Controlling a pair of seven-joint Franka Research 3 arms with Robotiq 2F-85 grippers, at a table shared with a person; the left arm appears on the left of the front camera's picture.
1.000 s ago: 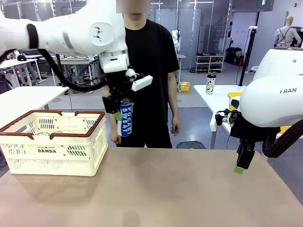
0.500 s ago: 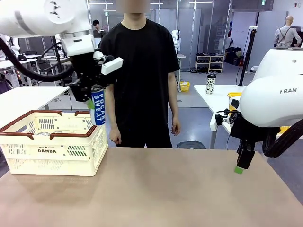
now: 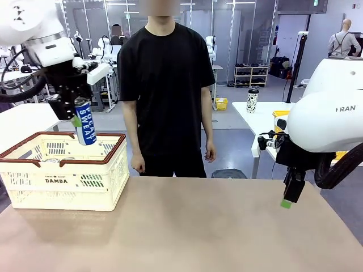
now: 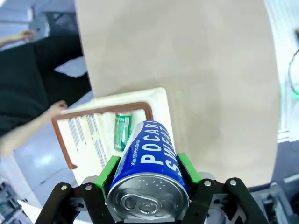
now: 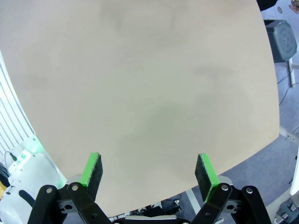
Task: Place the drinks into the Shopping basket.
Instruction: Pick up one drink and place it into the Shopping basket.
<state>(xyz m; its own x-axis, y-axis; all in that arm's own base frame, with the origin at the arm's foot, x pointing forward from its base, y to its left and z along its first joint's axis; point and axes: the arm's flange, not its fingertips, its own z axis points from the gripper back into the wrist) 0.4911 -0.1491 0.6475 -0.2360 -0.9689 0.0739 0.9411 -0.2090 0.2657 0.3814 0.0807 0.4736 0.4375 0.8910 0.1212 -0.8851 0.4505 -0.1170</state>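
A blue Pocari Sweat can (image 3: 85, 128) hangs over the cream Shopping basket (image 3: 62, 181) at the table's left, with my left gripper (image 3: 76, 120) shut on it. In the left wrist view the same blue can (image 4: 149, 163) sits between the green pads (image 4: 110, 169), and far below it a green can (image 4: 122, 131) lies inside the basket (image 4: 156, 100). Over the table's right edge my right gripper (image 3: 286, 202) points down, open and holding nothing. The right wrist view has its green fingertips (image 5: 91, 165) wide apart above bare tabletop, gripper (image 5: 148, 169).
A person in a black shirt (image 3: 165, 85) stands at the far side, arms down, a hand (image 4: 58, 107) near the basket's rim. A spotted tumbler (image 3: 252, 100) stands on a white table behind. The brown tabletop (image 3: 215, 226) spreads to the right of the basket.
My left arm has carried the blue can leftward from in front of the person to above the basket. The right arm has stayed still.
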